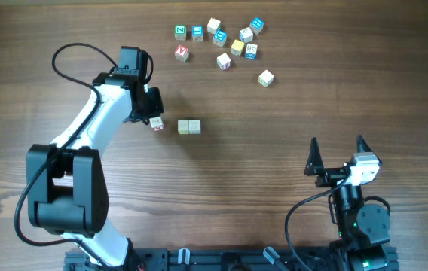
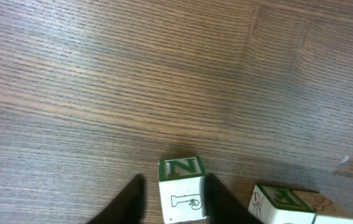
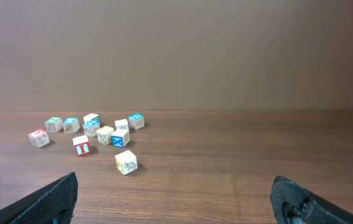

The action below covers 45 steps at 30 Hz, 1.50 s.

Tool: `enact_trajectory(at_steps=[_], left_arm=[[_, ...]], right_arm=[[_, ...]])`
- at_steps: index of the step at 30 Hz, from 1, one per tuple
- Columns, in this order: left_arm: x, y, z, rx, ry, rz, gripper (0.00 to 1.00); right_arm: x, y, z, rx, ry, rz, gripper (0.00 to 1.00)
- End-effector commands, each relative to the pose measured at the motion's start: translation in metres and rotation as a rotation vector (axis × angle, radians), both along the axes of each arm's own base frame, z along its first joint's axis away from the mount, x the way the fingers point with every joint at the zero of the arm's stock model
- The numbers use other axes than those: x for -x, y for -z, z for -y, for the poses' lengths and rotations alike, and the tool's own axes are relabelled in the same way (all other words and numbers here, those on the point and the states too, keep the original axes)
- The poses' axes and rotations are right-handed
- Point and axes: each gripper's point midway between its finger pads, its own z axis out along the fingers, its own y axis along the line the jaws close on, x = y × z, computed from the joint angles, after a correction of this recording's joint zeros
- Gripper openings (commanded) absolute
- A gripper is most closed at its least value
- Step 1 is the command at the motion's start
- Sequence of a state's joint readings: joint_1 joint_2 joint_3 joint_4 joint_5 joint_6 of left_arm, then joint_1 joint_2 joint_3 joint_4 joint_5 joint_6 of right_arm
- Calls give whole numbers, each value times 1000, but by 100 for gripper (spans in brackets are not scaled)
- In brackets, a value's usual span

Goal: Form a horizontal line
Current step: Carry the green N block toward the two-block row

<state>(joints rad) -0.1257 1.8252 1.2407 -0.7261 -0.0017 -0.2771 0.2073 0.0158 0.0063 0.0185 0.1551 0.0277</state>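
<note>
Left wrist: N cube (image 2: 181, 193) and neighbour cube (image 2: 282, 204) cut off at bottom edge. Left tool (image 2: 174, 177) fingers too, so grip unclear. Overhead: letters on loose cubes (image 1: 237, 47) too small to read.

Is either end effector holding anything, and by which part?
Cannot tell: the left end effector straddles the cream wooden N cube at its sides; right end effector is empty.

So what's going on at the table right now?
The left tool straddles a cream cube with a green N, just left of two cream cubes set side by side mid-table. In the overhead view a small gap separates it from that pair. I can't tell whether the tool is clamped on it. The right tool sits open near its base, holding nothing. The colourful loose cubes lie clustered at the far side.
</note>
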Motion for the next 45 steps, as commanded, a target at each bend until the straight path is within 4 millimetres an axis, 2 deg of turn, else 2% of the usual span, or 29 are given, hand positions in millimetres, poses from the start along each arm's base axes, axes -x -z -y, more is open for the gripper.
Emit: enact_trajectory(at_steps=[1, 2, 3, 6, 8, 11, 13, 20, 23, 27, 31, 34, 39, 45], left_arm=[[-10, -7, -10, -39, -48, 39, 13], [-16, -9, -9, -28, -63, 67, 6], [-19, -10, -8, -26, -65, 79, 4], [-27, -12, -7, -16, -78, 114, 4], [-29, -5, -6, -5, -98, 121, 4], [-23, 3, -5, 0, -94, 102, 4], [-20, 6, 3, 43, -80, 84, 4], [-22, 26, 3, 42, -79, 54, 4], [-20, 27, 4, 44, -78, 44, 4], [-16, 28, 16, 111, -58, 22, 4], [-12, 29, 16, 112, -58, 4, 4], [-8, 28, 25, 162, -36, -14, 4], [0, 30, 24, 157, -39, -47, 4], [-4, 29, 25, 159, -38, -31, 4]], right_arm=[[0, -1, 3, 7, 15, 7, 100], [0, -1, 3, 7, 15, 7, 100], [0, -1, 3, 7, 15, 7, 100], [0, -1, 3, 7, 15, 7, 100], [0, -1, 3, 7, 15, 7, 100], [0, -1, 3, 7, 15, 7, 100], [0, -1, 3, 7, 15, 7, 100], [0, -1, 3, 7, 14, 7, 100], [0, -1, 3, 7, 15, 7, 100], [0, -1, 3, 7, 15, 7, 100], [0, -1, 3, 7, 15, 7, 100], [0, -1, 3, 7, 15, 7, 100], [0, -1, 3, 7, 14, 7, 100], [0, -1, 3, 7, 15, 7, 100]])
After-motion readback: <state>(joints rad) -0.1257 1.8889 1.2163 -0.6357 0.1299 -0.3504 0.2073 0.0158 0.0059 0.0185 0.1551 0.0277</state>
